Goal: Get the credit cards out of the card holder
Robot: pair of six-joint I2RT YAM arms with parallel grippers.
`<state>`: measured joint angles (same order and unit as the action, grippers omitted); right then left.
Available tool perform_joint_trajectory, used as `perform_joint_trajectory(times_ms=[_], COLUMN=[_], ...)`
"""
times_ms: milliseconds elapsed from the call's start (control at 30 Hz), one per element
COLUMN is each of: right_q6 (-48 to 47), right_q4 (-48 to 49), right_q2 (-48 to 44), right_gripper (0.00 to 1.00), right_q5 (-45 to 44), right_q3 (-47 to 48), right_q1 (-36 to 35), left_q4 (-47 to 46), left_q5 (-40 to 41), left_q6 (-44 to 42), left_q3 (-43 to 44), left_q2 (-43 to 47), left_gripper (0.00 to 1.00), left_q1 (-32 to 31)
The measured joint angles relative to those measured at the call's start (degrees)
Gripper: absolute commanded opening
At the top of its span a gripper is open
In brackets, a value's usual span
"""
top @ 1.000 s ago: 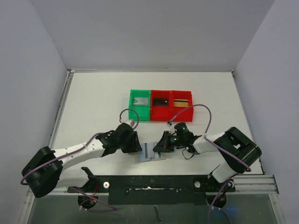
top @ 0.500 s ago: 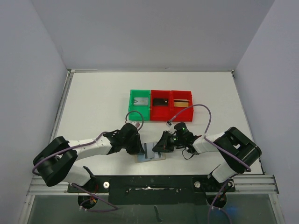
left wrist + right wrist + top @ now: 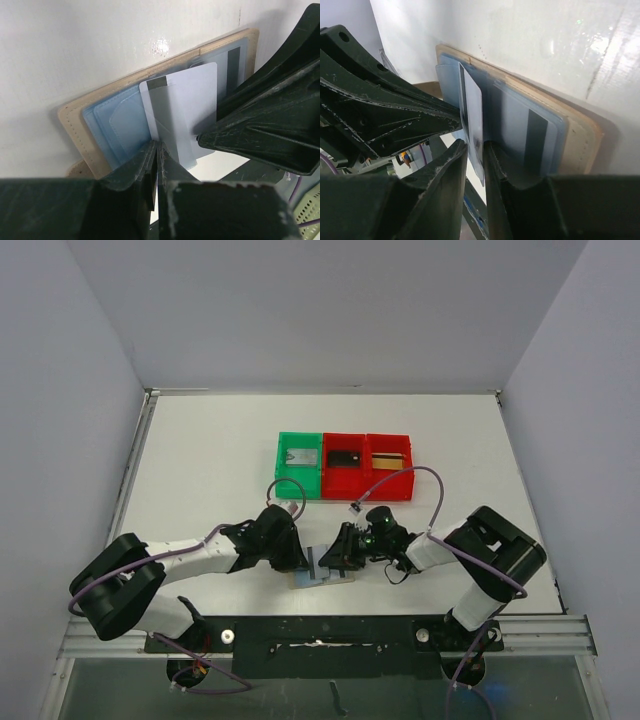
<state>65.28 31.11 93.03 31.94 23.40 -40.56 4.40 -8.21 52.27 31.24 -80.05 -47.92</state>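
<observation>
Tan card holder (image 3: 70, 121) lies open, blue pockets up; pale card (image 3: 186, 107) protruding.

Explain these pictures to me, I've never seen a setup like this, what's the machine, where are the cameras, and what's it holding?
These are two robot arms bolted to a white table. The wide picture looks down from above; the other two come from a camera on each wrist. Between the arms lies an open wallet, tan with light-blue pockets. The right hand pinches a pale card with a dark stripe, sticking out of the wallet. The left hand, fingers nearly together, sits at the wallet beside that card. Farther back stand a green bin with a silver card, a red bin with a black card and another red bin with a gold card.
</observation>
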Motion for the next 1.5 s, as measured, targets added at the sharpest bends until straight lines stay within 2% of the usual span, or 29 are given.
perform_joint_trajectory(times_ms=[133,367,533,700,867,1000,1167,1333,1500], right_q6=[1.05,2.82,3.10,1.03,-3.45,-8.37,-15.87,-26.01,-42.42], right_q4=[2.10,5.35,5.11,-1.66,-10.93,-19.02,-25.57,-25.73,-21.92], right_q2=[0.90,1.90,-0.66,-8.31,-16.87,-23.34,-33.27,-42.91,-44.50], right_gripper=[0.17,0.00,0.00,0.00,0.00,0.00,0.00,0.00,0.00], right_q5=[-0.09,-0.68,-2.34,-5.68,-8.98,-13.00,-20.24,-30.32,-41.13], right_q3=[0.00,-0.39,-1.90,-2.25,-1.77,0.76,4.74,5.55,5.53], right_q1=[-0.11,-0.11,-0.07,0.42,1.20,1.20,0.85,-2.40,-9.64], left_q4=[-0.09,-0.11,0.07,0.31,2.40,4.48,8.35,14.25,19.63], left_q5=[-0.02,0.02,0.55,2.01,3.78,5.38,8.61,13.79,15.89], left_q6=[0.09,0.09,0.09,0.07,-0.13,-0.59,-2.86,-5.79,-9.57], left_q3=[-0.02,-0.02,-0.15,-0.96,-1.11,-1.09,0.74,4.70,7.65], left_q2=[0.00,0.04,0.42,1.88,4.07,7.63,13.68,19.89,24.50], left_gripper=[0.02,0.02,0.02,0.05,0.19,0.38,0.54,0.66,0.73], left_q1=[0.00,-0.02,-0.15,-0.42,-0.39,-0.39,-0.35,0.98,8.41])
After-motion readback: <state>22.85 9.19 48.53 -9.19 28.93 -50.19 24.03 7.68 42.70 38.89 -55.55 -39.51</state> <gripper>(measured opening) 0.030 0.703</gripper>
